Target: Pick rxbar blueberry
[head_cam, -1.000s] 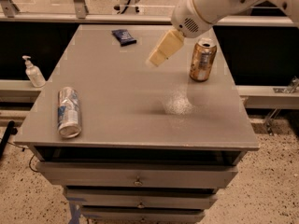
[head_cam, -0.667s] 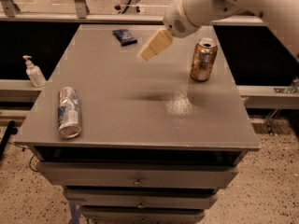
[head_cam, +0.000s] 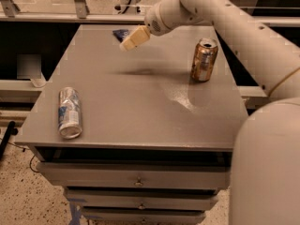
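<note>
The rxbar blueberry (head_cam: 120,33) is a small flat dark navy bar lying near the far edge of the grey table (head_cam: 136,107), partly hidden behind my gripper. My gripper (head_cam: 130,41), with cream-coloured fingers, hangs above the table just in front of and to the right of the bar, apart from it and holding nothing.
A gold-brown can (head_cam: 204,60) stands upright at the right of the table. A white-and-blue can (head_cam: 69,112) lies on its side at the front left. Drawers (head_cam: 138,182) sit under the tabletop. A rail runs behind the table. My arm fills the right side.
My gripper has moved left and toward the far edge, nearing the bar. The cans and the bar have not moved.
</note>
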{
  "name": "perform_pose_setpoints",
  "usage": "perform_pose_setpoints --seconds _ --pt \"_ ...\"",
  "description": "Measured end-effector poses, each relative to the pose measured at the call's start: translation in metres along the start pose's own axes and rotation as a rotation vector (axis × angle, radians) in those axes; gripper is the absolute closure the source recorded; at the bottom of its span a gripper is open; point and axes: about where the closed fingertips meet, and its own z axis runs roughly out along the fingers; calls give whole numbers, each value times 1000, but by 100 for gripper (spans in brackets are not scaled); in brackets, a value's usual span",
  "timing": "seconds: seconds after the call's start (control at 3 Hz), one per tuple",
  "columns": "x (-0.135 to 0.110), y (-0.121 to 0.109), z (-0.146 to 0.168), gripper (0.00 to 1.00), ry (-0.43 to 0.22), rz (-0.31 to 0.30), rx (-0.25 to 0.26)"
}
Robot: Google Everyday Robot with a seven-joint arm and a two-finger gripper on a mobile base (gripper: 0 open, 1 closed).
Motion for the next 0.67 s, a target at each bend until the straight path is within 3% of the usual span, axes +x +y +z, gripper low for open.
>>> perform_pose_setpoints --seconds 0.67 --pt "1 -31 76 0 -16 85 2"
